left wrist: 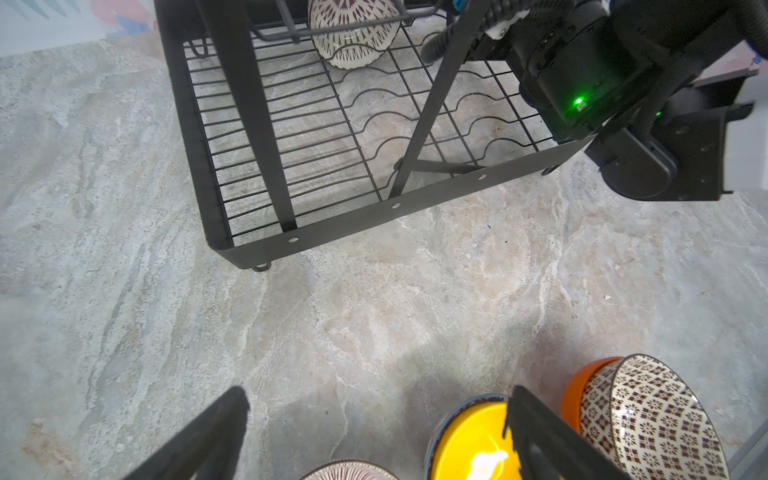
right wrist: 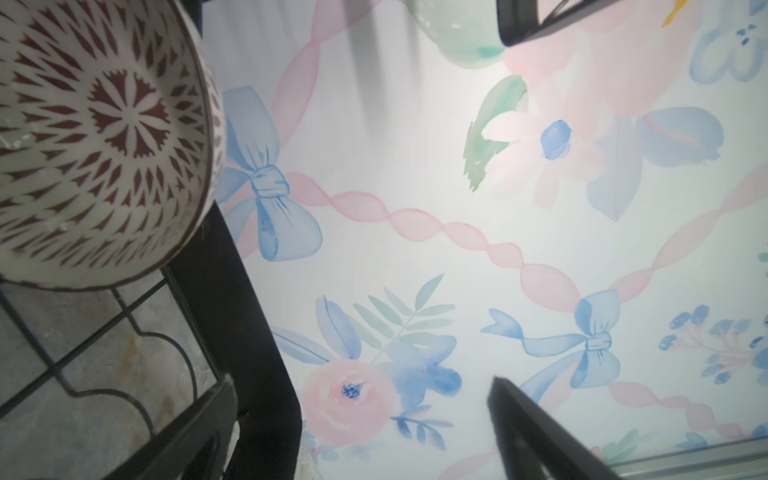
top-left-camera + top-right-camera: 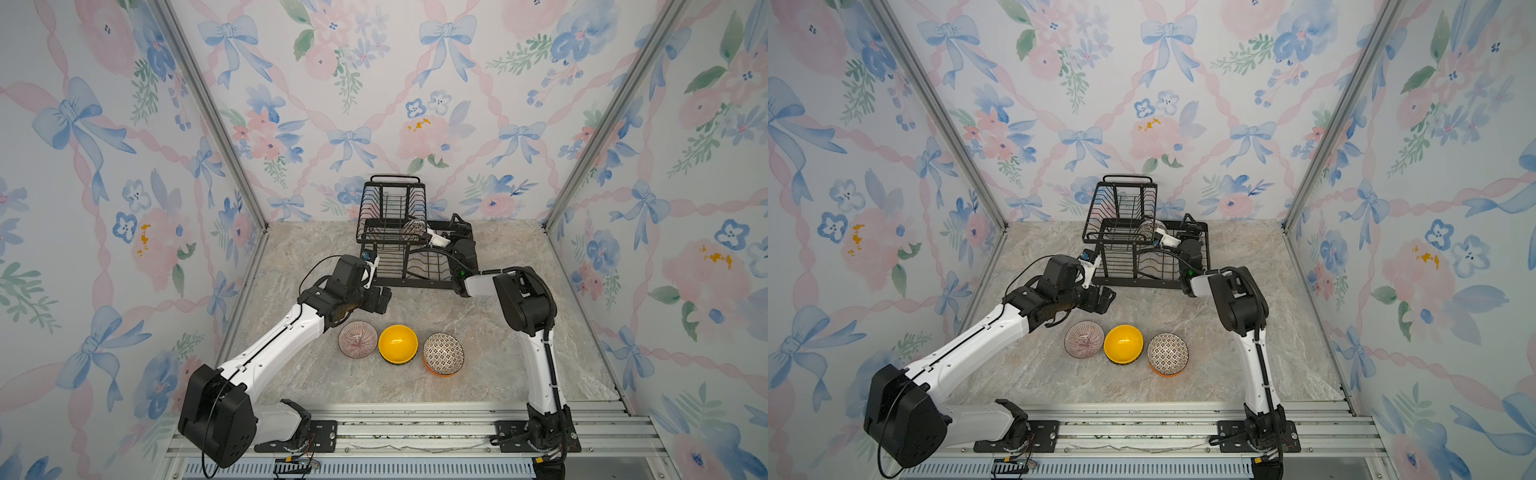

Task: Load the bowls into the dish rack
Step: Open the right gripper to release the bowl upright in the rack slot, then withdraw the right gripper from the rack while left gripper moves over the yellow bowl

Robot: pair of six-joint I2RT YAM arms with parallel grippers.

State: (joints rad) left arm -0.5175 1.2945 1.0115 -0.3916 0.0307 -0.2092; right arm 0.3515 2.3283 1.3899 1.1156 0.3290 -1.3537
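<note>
Marble top (image 3: pixel 415 386), rack (image 3: pixel 399 284) at 12 w/ patterned bowl (image 3: pixel 414 228), R gripper (image 2: pixel 361 384) spread beside it, L gripper (image 1: pixel 378 395) spread, bowls (image 3: pixel 397 343) at 6.

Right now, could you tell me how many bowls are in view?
6. One white patterned bowl stands in the dish rack. On the table: pinkish bowl, yellow bowl nested in a bluish bowl, tile-patterned bowl nested in an orange bowl. More could hide underneath.

Looks between spread fingers (image 1: pixel 208 436) of left gripper (image 1: pixel 376 399) onto marble table (image 1: pixel 124 291). Shows dish rack (image 1: pixel 332 231) with 1 white dark-patterned bowl (image 1: pixel 353 37) on edge inside; nearer, ribbed bowl (image 1: pixel 349 471), yellow bowl (image 1: pixel 465 449), patterned bowl (image 1: pixel 656 419) nested in orange bowl (image 1: pixel 582 382).
</note>
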